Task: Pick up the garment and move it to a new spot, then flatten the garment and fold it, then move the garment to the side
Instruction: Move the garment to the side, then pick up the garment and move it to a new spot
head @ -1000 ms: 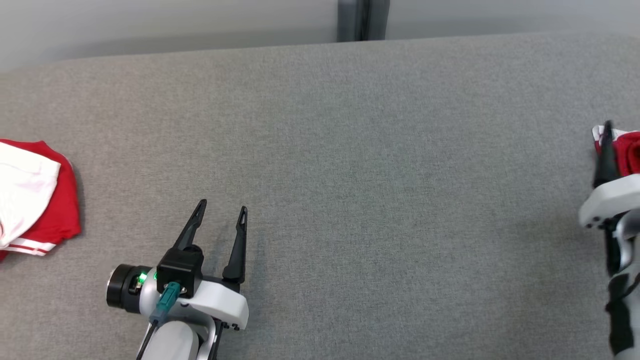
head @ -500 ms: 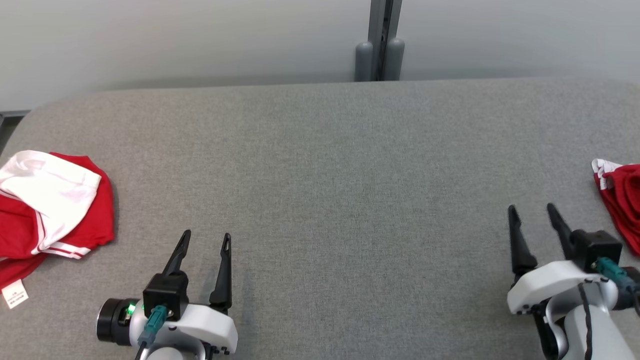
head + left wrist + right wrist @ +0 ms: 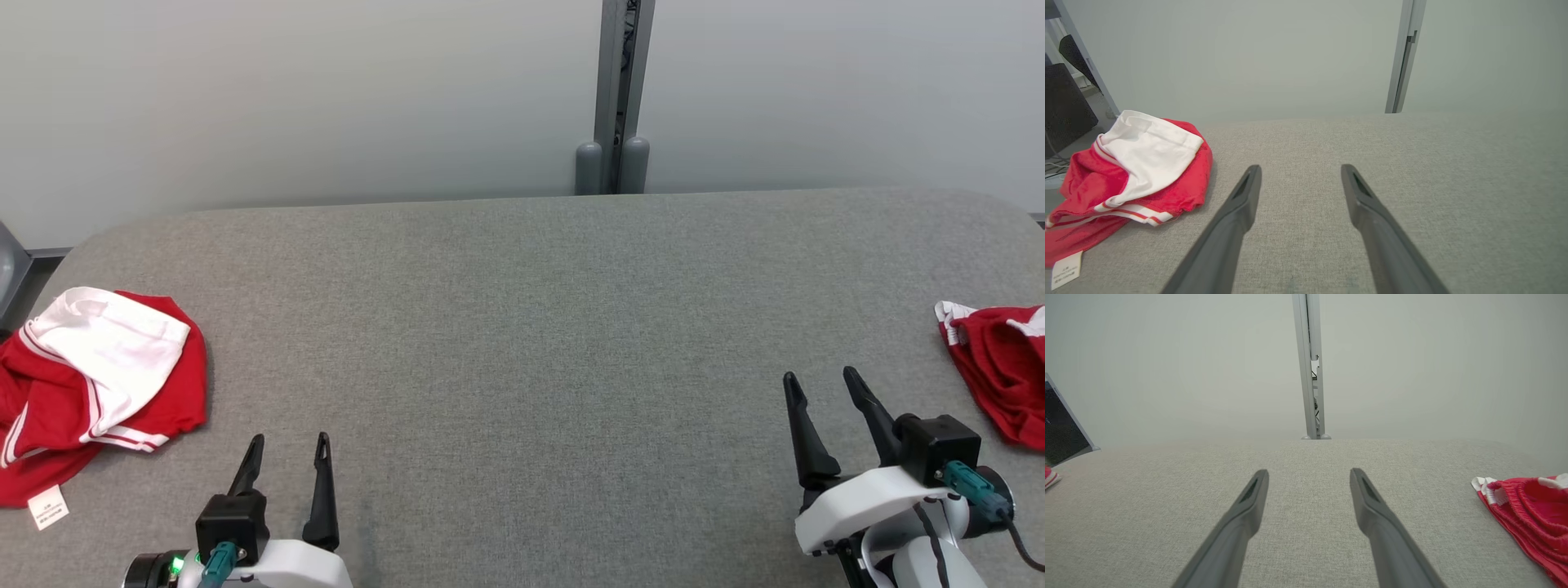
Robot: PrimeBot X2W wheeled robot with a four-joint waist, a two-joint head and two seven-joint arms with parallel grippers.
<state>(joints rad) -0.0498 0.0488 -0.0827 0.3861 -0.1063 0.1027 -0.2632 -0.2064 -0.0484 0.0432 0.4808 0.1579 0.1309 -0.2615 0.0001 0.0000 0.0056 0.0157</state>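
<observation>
Low over the table [image 3: 522, 327], left tool [image 3: 291, 438] and right tool [image 3: 819, 375] (both spread, empty), fingers [image 3: 323, 498] forward.

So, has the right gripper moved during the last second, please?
Yes. The right gripper has pulled back leftward, off the red cloth it overlapped before.

The bench [image 3: 522, 343] is covered in grey woven fabric, its far corners rounded. At its left edge the garment [image 3: 49, 408] lies crumpled, white sleeve [image 3: 114, 351] on top, care label [image 3: 47, 506] flat on the fabric. A second red cloth [image 3: 1000, 376] lies bunched at the right edge.
</observation>
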